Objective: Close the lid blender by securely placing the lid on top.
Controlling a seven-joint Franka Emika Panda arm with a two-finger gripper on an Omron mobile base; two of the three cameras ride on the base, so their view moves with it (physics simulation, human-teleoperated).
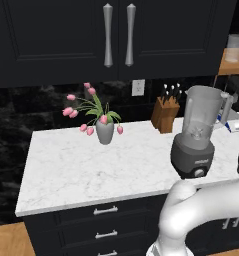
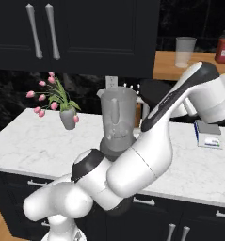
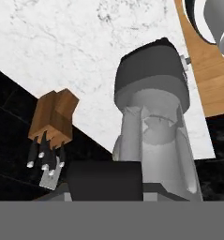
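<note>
A: What is the gripper doing?

B: In the hand view its fingertips are hidden behind a flat black shape, seemingly the lid (image 3: 105, 180), at the bottom edge. I cannot tell how far open it is, or whether it grips the lid.

A: And the blender?

B: One blender (image 1: 195, 132) stands on the marble counter (image 1: 76, 165), jar open, its rim cut off in the hand view. Near it are one knife block (image 1: 164, 114) and one vase of tulips (image 1: 104, 130).
</note>
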